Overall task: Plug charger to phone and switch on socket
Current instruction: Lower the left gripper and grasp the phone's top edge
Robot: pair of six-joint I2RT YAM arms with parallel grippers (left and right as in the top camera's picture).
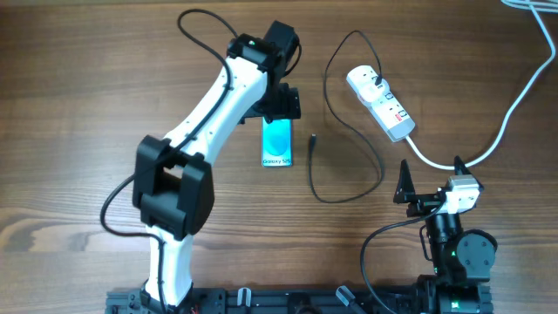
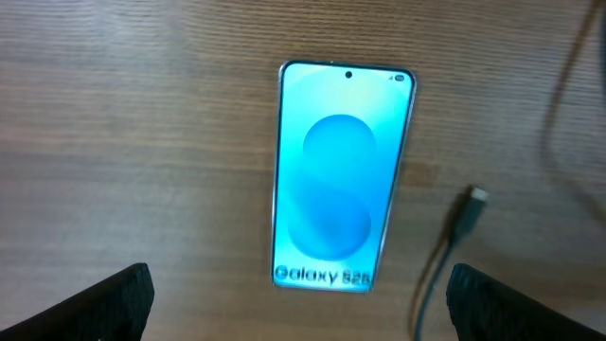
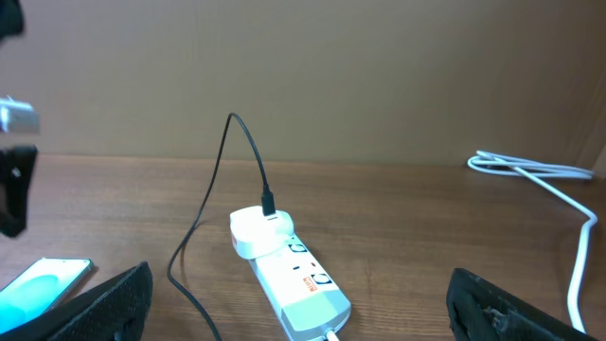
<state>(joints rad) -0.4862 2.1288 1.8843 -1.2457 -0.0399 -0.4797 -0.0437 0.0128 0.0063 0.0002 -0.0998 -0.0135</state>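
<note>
While nothing is yet held, the task stands near its start.
Left gripper (image 1: 281, 106): fingers spread wide, empty, hovering above the phone.
Phone (image 2: 341, 175): flat on table (image 1: 78, 78), screen lit, nothing plugged in.
Charger tip (image 2: 472, 201): loose just right of the phone, not touching it; the cable's other end sits in the socket (image 1: 381, 103).
Socket switch: state unreadable.
Right gripper (image 1: 406, 181): spread, empty, near the socket.
Outstanding, by judgement: plugging in the tip and switching on.
</note>
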